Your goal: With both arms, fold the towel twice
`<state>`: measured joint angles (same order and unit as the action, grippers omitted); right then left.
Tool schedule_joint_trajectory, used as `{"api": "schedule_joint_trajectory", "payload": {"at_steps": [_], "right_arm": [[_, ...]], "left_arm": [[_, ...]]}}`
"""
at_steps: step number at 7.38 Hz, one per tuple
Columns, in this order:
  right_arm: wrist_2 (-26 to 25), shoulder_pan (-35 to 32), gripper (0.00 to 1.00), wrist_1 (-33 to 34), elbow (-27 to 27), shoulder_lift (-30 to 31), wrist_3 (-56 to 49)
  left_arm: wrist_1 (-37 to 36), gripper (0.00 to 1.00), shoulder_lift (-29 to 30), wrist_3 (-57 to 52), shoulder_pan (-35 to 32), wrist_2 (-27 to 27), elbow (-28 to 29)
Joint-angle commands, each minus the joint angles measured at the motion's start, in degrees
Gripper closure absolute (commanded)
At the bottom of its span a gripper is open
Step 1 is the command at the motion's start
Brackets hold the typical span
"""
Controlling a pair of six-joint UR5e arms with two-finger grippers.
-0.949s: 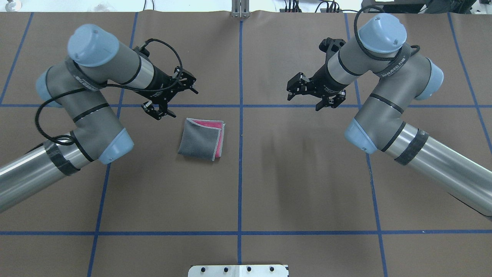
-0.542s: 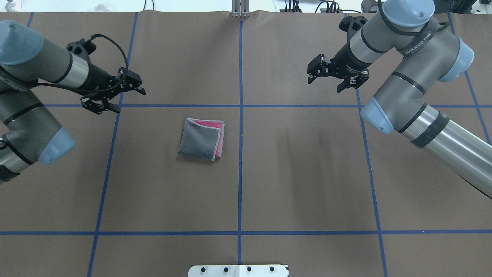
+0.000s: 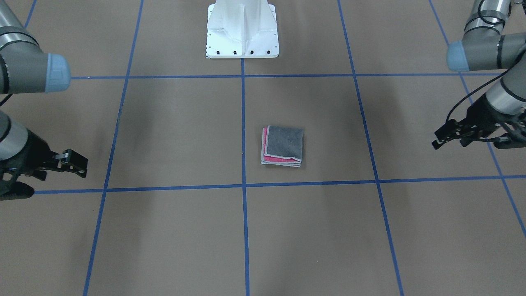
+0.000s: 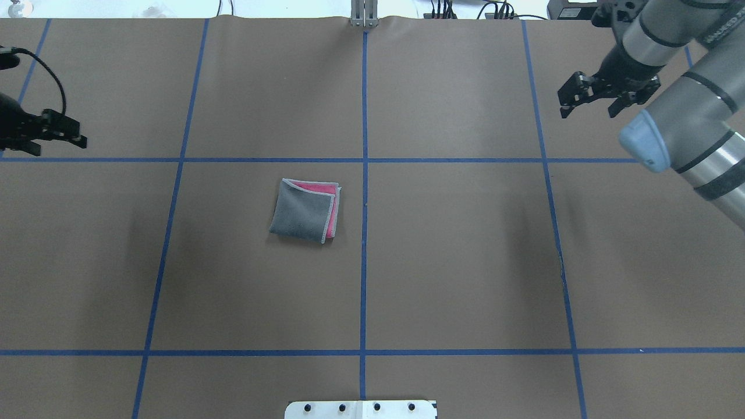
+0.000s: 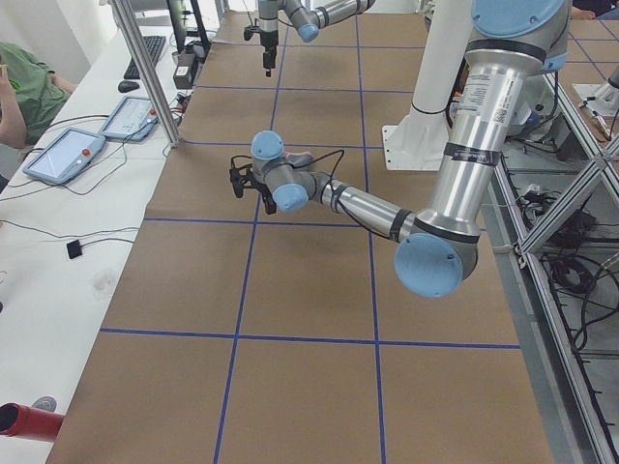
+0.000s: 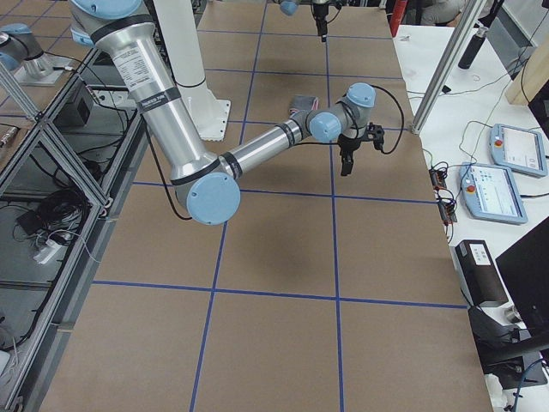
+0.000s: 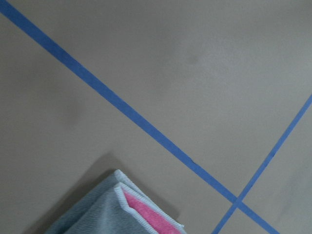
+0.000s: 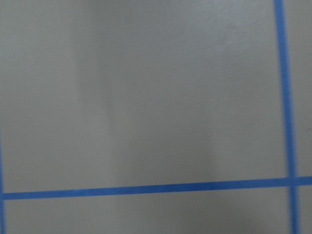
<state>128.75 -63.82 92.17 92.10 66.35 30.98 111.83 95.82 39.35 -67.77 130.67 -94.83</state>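
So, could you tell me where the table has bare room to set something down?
The square across the centre tape line from the towel is bare, as is the whole row nearest the pedestal base. Crowding: only the left gripper and right gripper over the outer far squares.

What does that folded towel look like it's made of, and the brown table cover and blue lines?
The towel: soft napped cloth, probably terry or microfibre; fuzzy matte grey face, pink layer beneath, light stitched edging. The table cover: matte brown, perhaps paper, judging by its wavy far edge. The blue lines: likely tape, flat strips.
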Motion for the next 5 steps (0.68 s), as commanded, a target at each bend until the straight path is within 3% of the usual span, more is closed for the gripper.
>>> {"api": "schedule_joint_trajectory", "payload": {"at_steps": [1, 2, 5], "right_arm": [[1.84, -7.25, 0.00, 2.76, 1.84, 7.26, -13.45], [5.86, -9.98, 0.00, 2.06, 2.38, 10.52, -13.32], [6.25, -12.19, 0.00, 2.57, 1.94, 11.27, -13.24]], "left_arm": [[-6.97, 0.00, -3.79, -21.13, -10.23, 1.42, 0.17], [-9.85, 0.00, -3.62, -21.94, -14.28, 2.56, -0.35], [-9.88, 0.00, -4.49, -34.41, -19.59, 4.16, 1.47]]}}
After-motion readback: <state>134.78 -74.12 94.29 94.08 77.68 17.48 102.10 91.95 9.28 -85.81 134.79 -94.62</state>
